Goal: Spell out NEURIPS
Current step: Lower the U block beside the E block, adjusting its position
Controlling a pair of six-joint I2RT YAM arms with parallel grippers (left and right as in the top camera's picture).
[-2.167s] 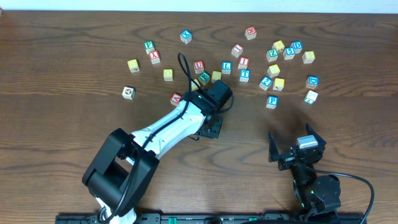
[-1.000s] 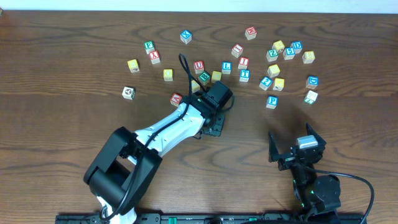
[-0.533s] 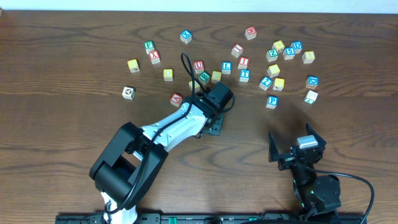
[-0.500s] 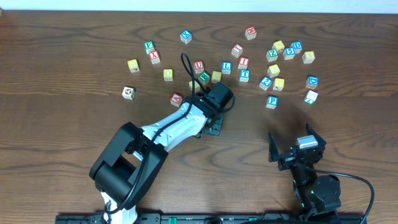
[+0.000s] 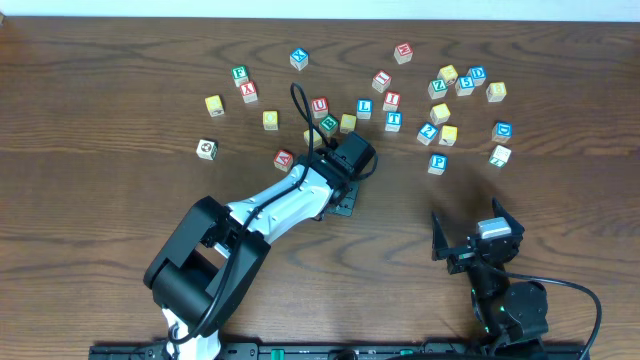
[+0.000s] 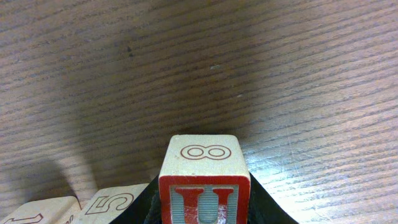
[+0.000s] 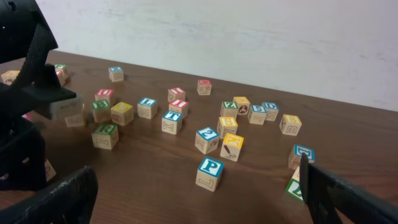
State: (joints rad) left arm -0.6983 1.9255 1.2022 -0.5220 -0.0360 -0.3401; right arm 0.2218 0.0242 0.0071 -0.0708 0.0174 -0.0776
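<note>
My left gripper (image 5: pixel 339 203) is shut on a wooden cube with a red U (image 6: pixel 204 186); the cube's top face shows an outlined 8. It hangs just above the table, and in the overhead view the arm hides it. Loose letter cubes lie scattered across the far half of the table, among them a blue P (image 5: pixel 437 162) (image 7: pixel 210 173), a red I (image 5: pixel 391 101) and a green-lettered cube (image 5: pixel 328 124). My right gripper (image 5: pixel 476 232) (image 7: pixel 196 193) rests open near the front right edge, nothing between its fingers, a short way in front of the blue P.
A cube face marked 5 (image 6: pixel 112 204) lies close to the left of the held cube. A red cube (image 5: pixel 284 158) sits beside the left arm. A dense cluster of cubes (image 5: pixel 460 85) fills the back right. A pale wall (image 7: pixel 249 37) rises behind the table.
The left arm's elbow has shifted a little to the right and its gripper has crept slightly towards the far side with the U cube. The right arm has not moved.
</note>
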